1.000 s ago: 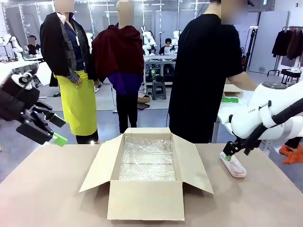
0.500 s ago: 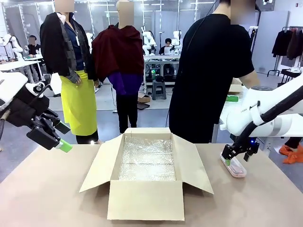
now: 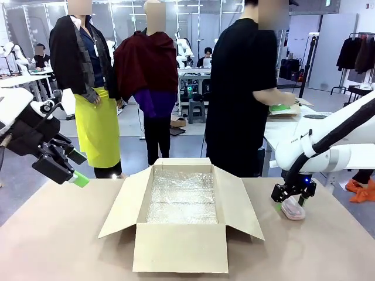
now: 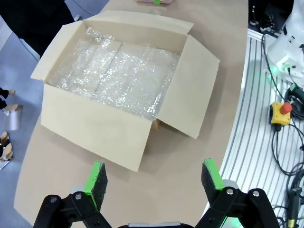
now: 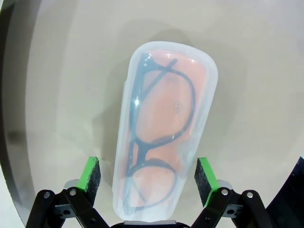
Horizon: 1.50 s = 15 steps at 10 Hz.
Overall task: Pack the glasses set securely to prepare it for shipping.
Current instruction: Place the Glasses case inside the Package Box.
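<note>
Right gripper (image 3: 291, 199) lowered over pink case (image 5: 166, 118) on worktop (image 3: 58, 246), right of box (image 3: 180, 249); fingers open, either side of case. Left gripper (image 3: 77, 168) aloft, fingers spread wide.

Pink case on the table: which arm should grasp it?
Right. The right arm has its jaws open on either side of the pink case on the table; the left arm hangs open-jawed beyond the cardboard box, far from it.

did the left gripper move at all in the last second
Yes, slightly: the left gripper has shifted down and right, closer to the left flap of the cardboard box.
</note>
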Motion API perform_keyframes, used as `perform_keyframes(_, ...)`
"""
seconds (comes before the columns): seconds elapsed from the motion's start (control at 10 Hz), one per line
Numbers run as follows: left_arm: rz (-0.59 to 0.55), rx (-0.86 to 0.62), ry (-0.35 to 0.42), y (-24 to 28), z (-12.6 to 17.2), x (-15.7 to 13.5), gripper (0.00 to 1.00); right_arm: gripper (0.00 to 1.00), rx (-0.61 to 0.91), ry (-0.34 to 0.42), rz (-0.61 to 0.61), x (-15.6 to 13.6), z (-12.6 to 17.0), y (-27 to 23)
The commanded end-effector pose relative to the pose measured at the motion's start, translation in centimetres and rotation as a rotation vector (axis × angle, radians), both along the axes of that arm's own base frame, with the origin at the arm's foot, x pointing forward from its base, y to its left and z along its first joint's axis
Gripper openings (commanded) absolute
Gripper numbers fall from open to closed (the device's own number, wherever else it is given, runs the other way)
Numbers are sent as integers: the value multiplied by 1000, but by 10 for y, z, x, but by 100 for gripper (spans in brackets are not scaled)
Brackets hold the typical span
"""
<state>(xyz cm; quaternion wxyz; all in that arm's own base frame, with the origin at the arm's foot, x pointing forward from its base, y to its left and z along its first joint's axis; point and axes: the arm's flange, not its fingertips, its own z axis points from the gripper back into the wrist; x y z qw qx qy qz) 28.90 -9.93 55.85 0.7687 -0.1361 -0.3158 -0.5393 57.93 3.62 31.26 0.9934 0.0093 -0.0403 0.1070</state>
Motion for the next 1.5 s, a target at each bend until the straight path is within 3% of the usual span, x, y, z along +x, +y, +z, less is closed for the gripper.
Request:
perform_keyframes(0.0,3,-20,-1,-1,2,-1,100,100,43,5,-9,9,-1,0)
perform_keyframes(0.4,3,-20,-1,-1,2,-1,100,100,68,-5,-45,21,-5,-4)
perform_keyframes(0.6,3,-20,-1,-1,2,-1,100,85,87,-5,-55,23,-6,-4)
perform_keyframes(0.9,3,-20,-1,-1,2,-1,100,55,62,9,-87,20,-6,-6)
perform_keyframes(1.4,3,-20,-1,-1,2,-1,100,55,46,-6,-76,11,22,0)
